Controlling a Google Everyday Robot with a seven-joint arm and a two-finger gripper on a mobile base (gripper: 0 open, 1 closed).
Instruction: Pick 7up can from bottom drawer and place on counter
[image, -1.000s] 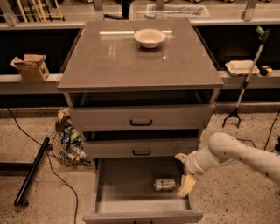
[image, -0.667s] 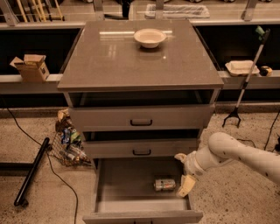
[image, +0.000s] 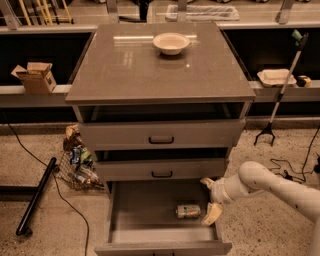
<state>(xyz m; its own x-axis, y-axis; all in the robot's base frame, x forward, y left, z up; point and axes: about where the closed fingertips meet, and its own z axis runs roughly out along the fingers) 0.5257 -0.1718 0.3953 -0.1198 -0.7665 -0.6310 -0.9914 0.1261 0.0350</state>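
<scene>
The 7up can (image: 188, 211) lies on its side on the floor of the open bottom drawer (image: 145, 210), near the right wall. My gripper (image: 210, 198) reaches in from the right on a white arm, just right of the can; its cream fingers (image: 212, 214) stand apart, one above the can's level at the back and one beside the can's right end. The can is not held. The counter (image: 150, 65) is the glossy gray-brown top of the cabinet, with a cream bowl (image: 171, 43) near its far edge.
Two closed drawer fronts with dark handles (image: 161, 140) sit above the open drawer. A wire basket of trash (image: 77, 165) and a black pole (image: 35, 197) lie on the floor at left. A cardboard box (image: 36, 76) is on the left ledge. A grabber tool (image: 280, 95) leans at right.
</scene>
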